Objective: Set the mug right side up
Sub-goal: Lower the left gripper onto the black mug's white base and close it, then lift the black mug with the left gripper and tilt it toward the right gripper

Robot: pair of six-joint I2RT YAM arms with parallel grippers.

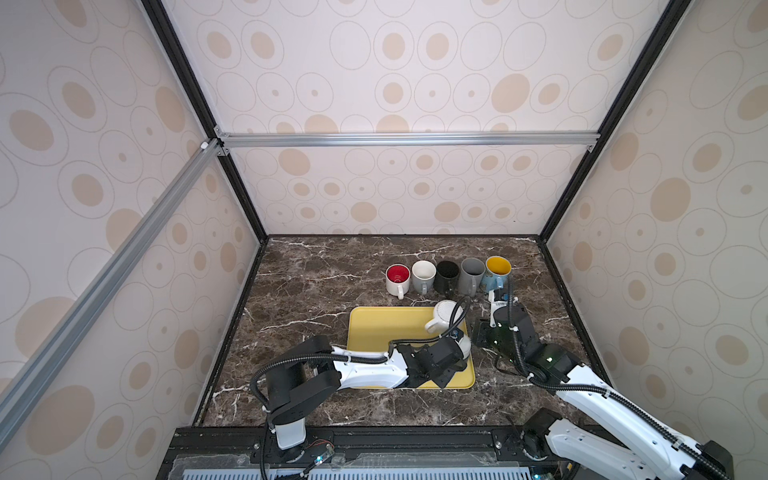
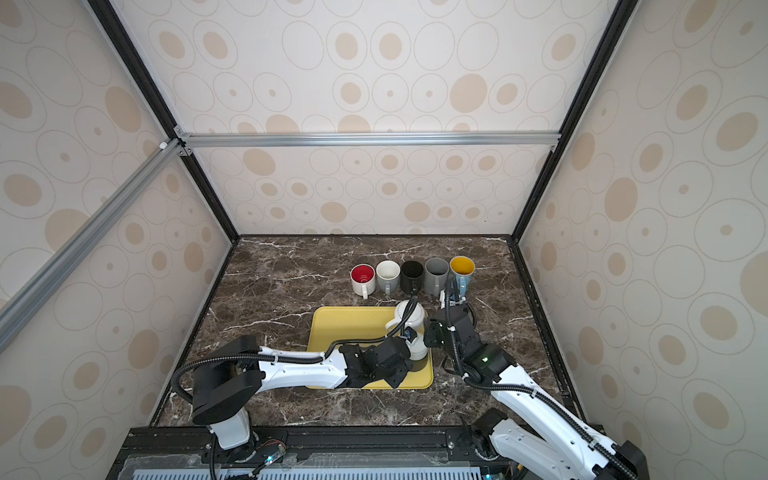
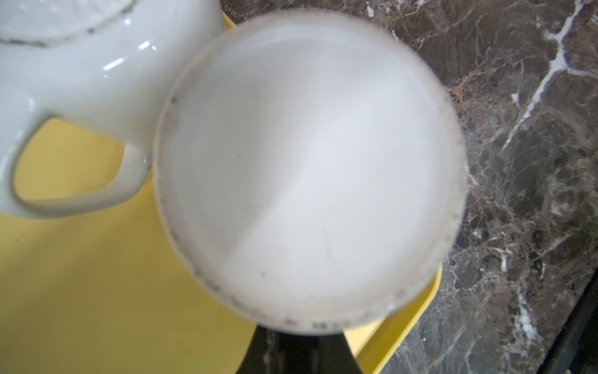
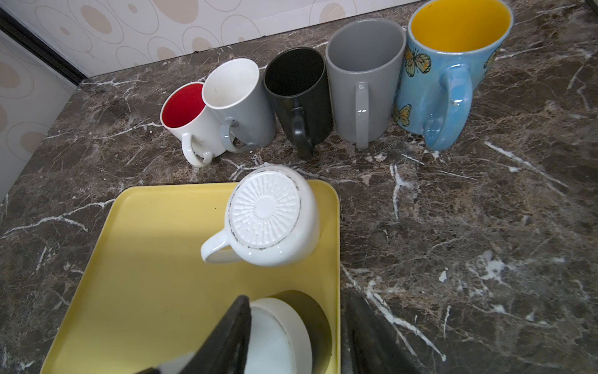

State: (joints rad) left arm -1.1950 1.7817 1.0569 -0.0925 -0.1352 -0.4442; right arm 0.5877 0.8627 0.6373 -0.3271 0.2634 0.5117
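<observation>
On yellow tray [image 3: 97, 291] — upside-down mug [image 3: 307, 168] just beside left gripper [image 3: 297, 351]

From my end the tabletop [image 4: 485, 226] reads as smooth brown marble-look stone with white veins. The tray [image 4: 129, 259] is matt yellow plastic. The ribbed-base mug [image 4: 271, 226] is glossy white ceramic, while the smooth-base mug [image 3: 310, 168] shows a dull, unglazed-looking bottom. The blue mug [image 4: 453, 97] is shiny glaze; the grey mug [image 4: 365, 97] and black mug [image 4: 301, 97] look more satin. Frame bars [image 1: 407, 139]: brushed aluminium.
</observation>
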